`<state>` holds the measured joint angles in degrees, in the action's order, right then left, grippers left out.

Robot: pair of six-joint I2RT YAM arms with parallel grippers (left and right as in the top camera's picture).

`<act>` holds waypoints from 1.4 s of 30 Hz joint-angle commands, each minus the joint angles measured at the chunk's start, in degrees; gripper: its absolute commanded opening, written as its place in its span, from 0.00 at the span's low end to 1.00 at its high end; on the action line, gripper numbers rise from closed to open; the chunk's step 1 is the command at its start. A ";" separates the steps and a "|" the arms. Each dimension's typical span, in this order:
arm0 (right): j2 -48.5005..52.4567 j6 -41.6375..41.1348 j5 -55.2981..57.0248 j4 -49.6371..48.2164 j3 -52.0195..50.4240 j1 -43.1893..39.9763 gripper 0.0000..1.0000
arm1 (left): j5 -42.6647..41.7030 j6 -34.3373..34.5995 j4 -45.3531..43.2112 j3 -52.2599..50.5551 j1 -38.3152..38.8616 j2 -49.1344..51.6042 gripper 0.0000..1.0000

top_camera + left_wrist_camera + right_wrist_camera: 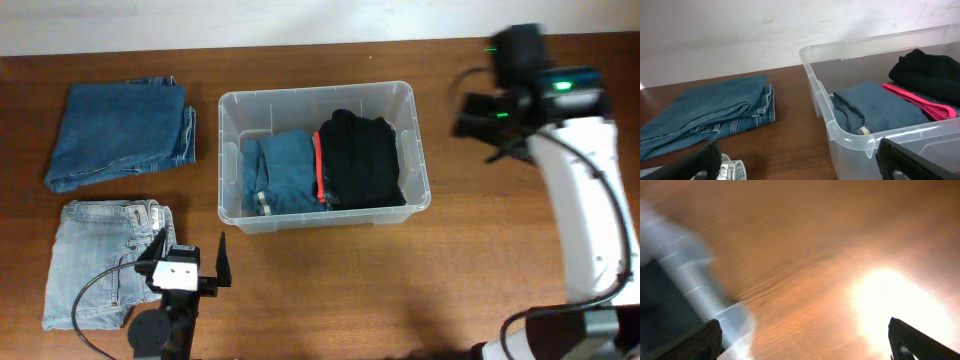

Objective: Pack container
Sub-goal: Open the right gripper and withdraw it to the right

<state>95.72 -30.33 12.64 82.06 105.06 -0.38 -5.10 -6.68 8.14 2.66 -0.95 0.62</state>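
Note:
The clear plastic container (318, 93) stands mid-table. Inside it lie folded blue jeans (283, 172) on the left and a black garment (362, 160) with a red stripe on the right. My left gripper (190, 258) hovers near the front edge, open and empty, between the container's front left corner and the light jeans. Its wrist view shows the container's rim (850, 132) just ahead of the right finger, with nothing in the left gripper (800, 165). My right gripper (487, 128) is right of the container, open and empty. The blurred right wrist view shows the right gripper (807, 342) over bare wood, with the container's corner (700, 280) at left.
Dark blue folded jeans (120, 133) lie at the back left, also in the left wrist view (710, 112). Light washed jeans (105, 260) lie at the front left beside my left arm. A pale wall runs behind the table's far edge.

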 commanded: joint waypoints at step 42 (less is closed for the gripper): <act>-0.74 -3.19 -3.19 1.92 -7.41 -24.76 0.99 | -7.61 1.53 -5.68 0.39 -0.31 -0.28 0.99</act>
<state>95.72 -32.99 9.54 83.99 97.97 -24.84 -10.31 -6.63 5.37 2.66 -0.95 0.62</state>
